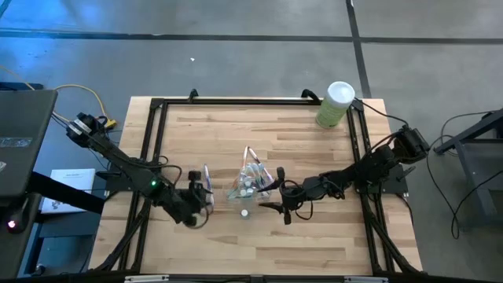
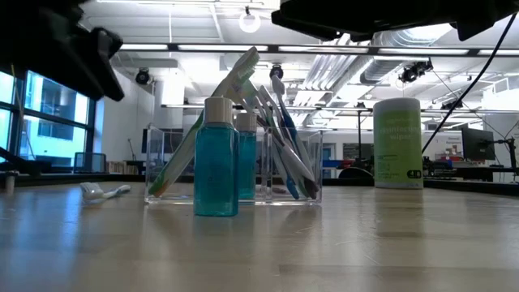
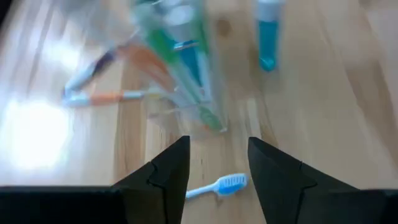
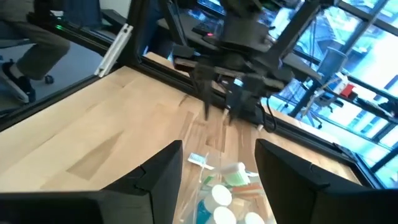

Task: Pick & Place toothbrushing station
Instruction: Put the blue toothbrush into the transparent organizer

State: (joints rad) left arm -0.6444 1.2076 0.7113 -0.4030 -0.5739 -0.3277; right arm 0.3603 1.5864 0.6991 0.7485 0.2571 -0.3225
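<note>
The clear holder (image 1: 250, 182) stands mid-table on its base, with several pastel toothbrushes (image 2: 272, 122) leaning out of it and white-capped tubes inside (image 4: 221, 196). A small blue tube with a white cap (image 2: 216, 158) stands on the table just in front of the holder (image 2: 292, 174). One loose toothbrush (image 3: 217, 185) lies flat on the wood left of the holder. My left gripper (image 3: 217, 168) hangs open above this toothbrush, fingers apart from it. My right gripper (image 4: 217, 165) stands open at the holder's right side, touching nothing.
A tall green canister with a white lid (image 1: 336, 104) stands at the table's far right. A black frame (image 1: 157, 126) runs along the table's edges. Bare wood (image 1: 314, 244) lies in front of the holder toward the near edge.
</note>
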